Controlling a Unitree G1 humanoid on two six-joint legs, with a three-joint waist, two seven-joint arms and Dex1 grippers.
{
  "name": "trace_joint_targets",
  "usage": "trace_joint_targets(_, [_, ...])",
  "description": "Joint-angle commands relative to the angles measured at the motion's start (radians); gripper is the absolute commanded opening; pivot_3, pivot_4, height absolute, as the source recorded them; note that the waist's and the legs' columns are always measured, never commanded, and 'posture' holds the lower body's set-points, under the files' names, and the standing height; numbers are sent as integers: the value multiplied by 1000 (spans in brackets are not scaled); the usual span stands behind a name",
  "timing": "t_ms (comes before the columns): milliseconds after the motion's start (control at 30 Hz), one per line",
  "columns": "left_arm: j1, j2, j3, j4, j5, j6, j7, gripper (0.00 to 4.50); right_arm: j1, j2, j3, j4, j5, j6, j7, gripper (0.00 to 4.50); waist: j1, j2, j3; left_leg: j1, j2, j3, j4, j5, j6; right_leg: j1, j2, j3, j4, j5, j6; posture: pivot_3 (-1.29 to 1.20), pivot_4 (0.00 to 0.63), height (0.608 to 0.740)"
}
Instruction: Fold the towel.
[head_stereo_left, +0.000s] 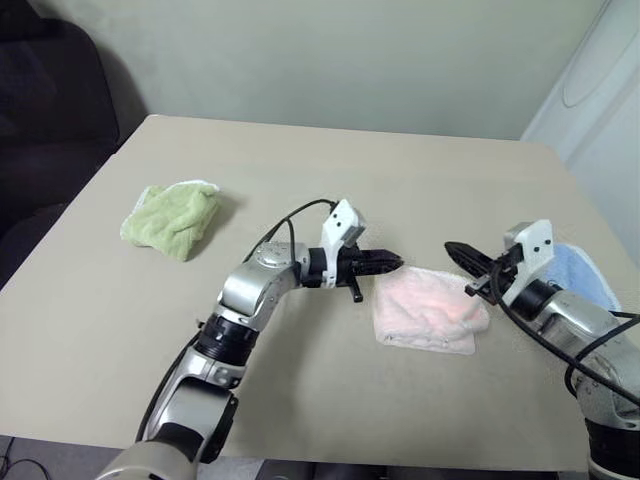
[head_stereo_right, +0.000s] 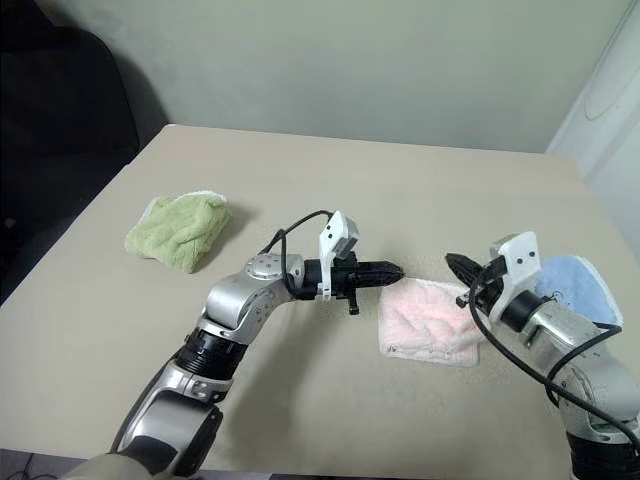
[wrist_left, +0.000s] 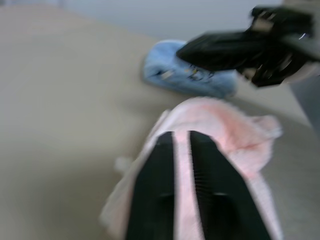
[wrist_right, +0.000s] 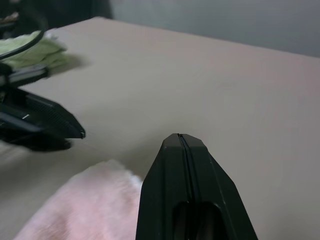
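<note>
The pink towel (head_stereo_left: 430, 310) is seen lying on the tabletop (head_stereo_left: 330, 170), toward its right side and nearer the front edge than the far edge, bunched into a compact, roughly square bundle. It looks already folded over at least once: layers are stacked, a white trim edge shows along the front, and the pile is fluffy and uneven on top, so the fold is judged loose rather than crisp.

The left tool (head_stereo_left: 392, 262) is held just off the towel's left corner, roughly level, fingers nearly together with nothing caught between them. In the left wrist view only a thin slit is seen between the fingers, with pink terry behind it, not in it.

The right tool (head_stereo_left: 462, 256) is poised over the towel's far right corner, fully closed and empty. Both tools are judged to be clear of the cloth.

A light green cloth (head_stereo_left: 172, 218) sits near the left edge; a light blue cloth (head_stereo_right: 575, 285) sits by the right edge, just beyond the towel. Neither is touched.
</note>
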Motion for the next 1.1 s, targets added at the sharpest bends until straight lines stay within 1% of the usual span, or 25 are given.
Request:
trace_joint_targets(33, [-12, -18, -77, -13, 58, -60, -29, 78, 37, -19, 27, -11, -31, -11, 13, 0, 0, 0, 0, 0, 0, 0, 0, 0, 0, 0, 0, 0, 0, 0, 0, 0, 150, 740])
trace_joint_targets(200, [-15, -63, -156, 86, 125, -92, -42, 78, 130, -10, 25, 27, -26, -32, 50, 0, 0, 0, 0, -1, 1, 1, 0, 0, -3, -1, 0, 0, 0, -1, 3, 0, 150, 740])
trace_joint_targets(333, [-43, -104, -197, 268, 215, -127, -11, 78, 162, 2, 82, 123, -88, -75, 63, 0, -2, 0, 0, -1, 1, 1, 0, 0, -3, -1, 0, 0, 1, -3, 4, 0, 150, 740])
trace_joint_targets(433, [-56, -141, -199, 401, 258, -168, 3, 78, 171, 9, 144, 214, -162, -132, 73, 0, -2, 0, 0, -1, 1, 1, 0, 0, -3, -2, 0, 0, 0, -2, 5, 0, 150, 740])
trace_joint_targets(567, [-54, -158, -175, 447, 267, -192, -7, 78, 173, 22, 146, 227, -178, -166, 71, 0, -3, -2, -3, 2, 1, 1, 0, 0, -1, 2, -1, 0, 0, 0, 8, 0, 150, 740])
trace_joint_targets(667, [-35, -154, -125, 393, 223, -188, -24, 78, 165, 30, 108, 198, -163, -175, 56, 0, -5, -2, -3, 3, 1, 1, 0, 0, -2, 3, -1, 0, 0, 0, 8, 0, 150, 740])
trace_joint_targets(800, [5, -137, 14, 186, 56, -65, -54, 78, 165, 16, 39, 109, -123, -155, 51, 0, -7, 0, -2, 0, 1, 2, 0, 0, -3, -1, 0, 0, 0, 0, 8, 0, 150, 740])
trace_joint_targets(867, [31, -102, 86, 67, -26, 11, -53, 78, 172, 0, 0, 43, -92, -127, 57, 0, -7, 0, -2, -2, 1, 2, 0, 2, -1, -3, 0, 0, 0, 0, 8, 0, 150, 740])
trace_joint_targets(933, [54, -67, 152, -13, -90, 75, -36, 78, 177, -17, -31, -7, -63, -98, 64, 0, -7, 0, -2, -2, 1, 3, -1, 2, 0, -3, 0, 0, 0, 0, 7, 0, 150, 740])
trace_joint_targets(1000, [66, -47, 186, -49, -124, 120, -15, 78, 179, -27, -47, -34, -42, -77, 69, 0, -7, 0, -2, -2, 1, 3, -1, 2, 0, -2, 1, 0, 0, 1, 6, 0, 150, 740])
trace_joint_targets(1100, [85, -2, 237, -61, -159, 193, 21, 78, 165, -46, -68, -56, -9, -42, 75, 0, -5, 0, -2, 0, 1, 2, -1, 2, 0, -1, 0, 0, 0, 0, 7, 0, 150, 740])
